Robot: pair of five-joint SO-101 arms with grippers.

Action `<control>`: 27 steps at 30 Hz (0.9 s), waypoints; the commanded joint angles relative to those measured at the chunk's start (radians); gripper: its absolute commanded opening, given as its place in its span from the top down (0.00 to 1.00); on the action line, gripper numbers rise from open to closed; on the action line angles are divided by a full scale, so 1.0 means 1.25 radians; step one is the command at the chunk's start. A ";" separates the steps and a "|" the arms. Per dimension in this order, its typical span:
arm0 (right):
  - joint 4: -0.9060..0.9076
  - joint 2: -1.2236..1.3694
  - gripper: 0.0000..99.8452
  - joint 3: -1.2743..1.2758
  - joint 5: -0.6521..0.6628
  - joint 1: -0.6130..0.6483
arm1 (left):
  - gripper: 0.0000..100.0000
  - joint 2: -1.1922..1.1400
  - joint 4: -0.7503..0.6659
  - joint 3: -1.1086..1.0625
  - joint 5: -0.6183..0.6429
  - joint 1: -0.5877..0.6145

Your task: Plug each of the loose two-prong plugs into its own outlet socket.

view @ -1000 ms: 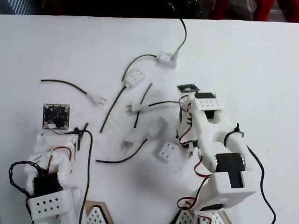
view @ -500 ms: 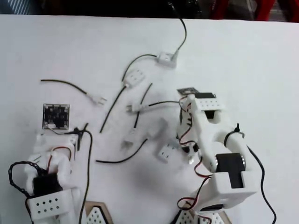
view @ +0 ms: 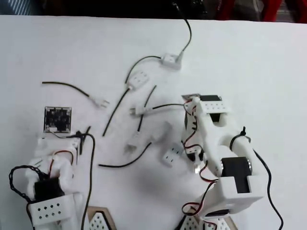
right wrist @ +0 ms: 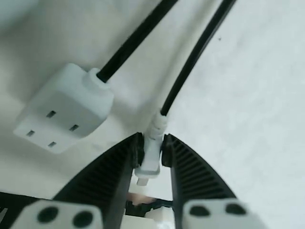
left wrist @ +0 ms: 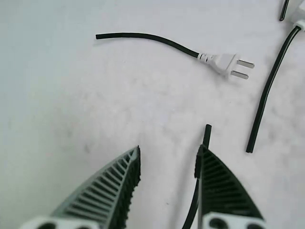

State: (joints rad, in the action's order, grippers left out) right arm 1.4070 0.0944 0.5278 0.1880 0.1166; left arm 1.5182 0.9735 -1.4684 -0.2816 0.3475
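The right end effector (right wrist: 152, 139) pinches a small white 2-prong plug (right wrist: 150, 161). This narrow grip could twist, missing the white boxy outlet socket (right wrist: 62, 107). The left end effector (left wrist: 167, 153) gapes empty.

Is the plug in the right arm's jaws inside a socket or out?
Out. The jaws are shut on the plug, and the outlet socket lies apart beside it, holes empty.

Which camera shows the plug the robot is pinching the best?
The right wrist view: the plug sits close up, pinched in the right gripper beside a socket. In the high view the arm covers it; the left wrist view faces another plug.
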 commanded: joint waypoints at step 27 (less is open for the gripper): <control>0.147 -0.574 0.98 -0.087 0.000 0.010 | 0.81 0.012 -0.002 0.002 0.002 0.001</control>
State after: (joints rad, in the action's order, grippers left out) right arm 1.5927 -0.4672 0.4557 0.1880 0.1181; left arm 1.5182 0.9735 -1.4684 -0.2816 0.3475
